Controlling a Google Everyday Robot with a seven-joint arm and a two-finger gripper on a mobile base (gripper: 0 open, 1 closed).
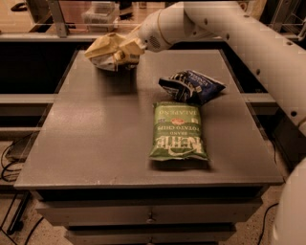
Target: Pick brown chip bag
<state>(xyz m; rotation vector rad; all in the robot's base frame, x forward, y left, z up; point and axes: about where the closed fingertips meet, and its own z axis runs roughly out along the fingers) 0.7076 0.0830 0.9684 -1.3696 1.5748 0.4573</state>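
Observation:
The brown chip bag (106, 50) is tan and crumpled and hangs a little above the far left part of the grey table (95, 143), casting a shadow below it. My gripper (127, 49) is at the bag's right end, shut on it, with the white arm (229, 28) reaching in from the upper right.
A dark blue chip bag (191, 86) lies right of centre. A green Kettle chip bag (177, 130) lies flat in front of it. Behind the table runs a shelf with a clear container (100, 12). Drawers (148, 215) sit below the table's front edge.

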